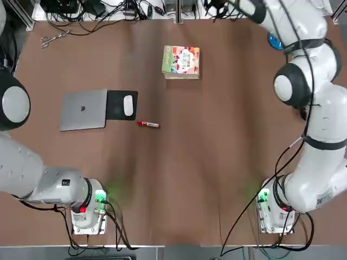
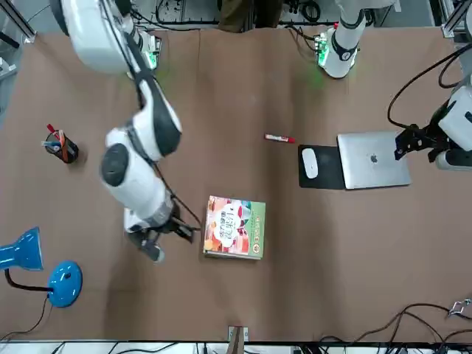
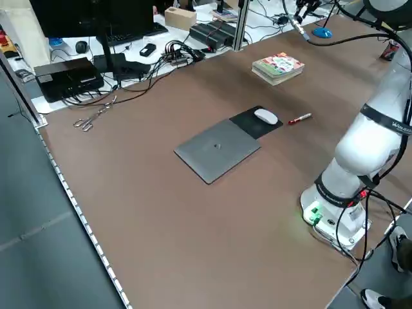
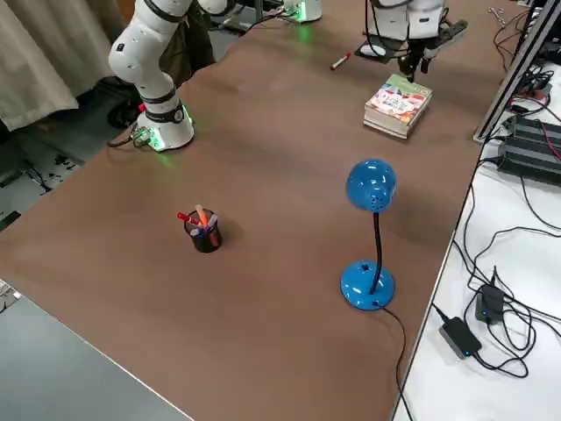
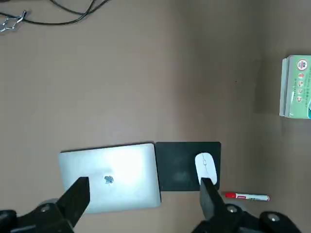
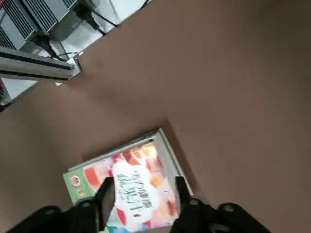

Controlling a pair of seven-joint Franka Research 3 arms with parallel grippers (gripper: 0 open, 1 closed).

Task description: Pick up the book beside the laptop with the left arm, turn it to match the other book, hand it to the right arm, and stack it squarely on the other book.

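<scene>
The left arm [image 1: 32, 170] rises from its base [image 1: 89, 219] at the tabletop's [image 1: 184, 179] near edge and bends out toward the left edge; its tool [image 5: 146, 191] hangs raised, fingers spread wide. The right arm [image 1: 325, 122], based [image 1: 274, 216] near the near edge's right portion, stretches toward the far edge, its tool [image 6: 144, 191] pointing down, fingers apart.

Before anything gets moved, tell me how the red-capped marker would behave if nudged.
The marker would probably roll: its barrel looks round and it lies on its side. It seems stiff and, being so slim, likely light enough for a slight touch to shift it.
</scene>
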